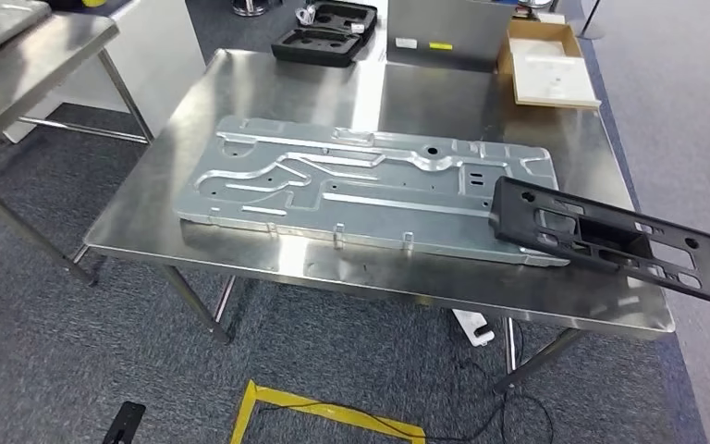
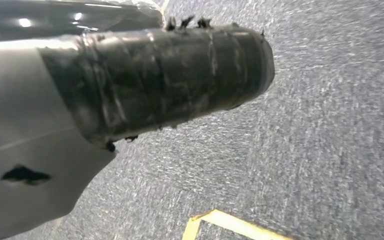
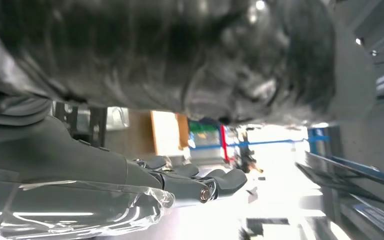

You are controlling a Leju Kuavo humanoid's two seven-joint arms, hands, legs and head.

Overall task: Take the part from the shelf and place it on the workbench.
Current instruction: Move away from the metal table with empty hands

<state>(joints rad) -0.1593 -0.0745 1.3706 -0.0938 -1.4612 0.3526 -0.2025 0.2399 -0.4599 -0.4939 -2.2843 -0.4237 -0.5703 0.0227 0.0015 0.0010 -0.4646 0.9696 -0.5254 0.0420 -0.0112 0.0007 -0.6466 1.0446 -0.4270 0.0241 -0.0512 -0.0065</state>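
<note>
part: black slotted part (image 1: 610,242) at bench (image 1: 268,102) right near edge, one end over metal panel (image 1: 361,185), other overhanging, likely carried in for placing
right robot hand (image 3: 190,182): fingers curled, grip cannot tell
left robot hand (image 2: 155,80): above carpet, state cannot tell

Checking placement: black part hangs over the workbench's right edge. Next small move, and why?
Probably shift the black part left, further onto the workbench. Its near-right end sticks out past the table's corner, while its other end overlaps the silver metal panel. Whether the right hand grips it cannot be told.
</note>
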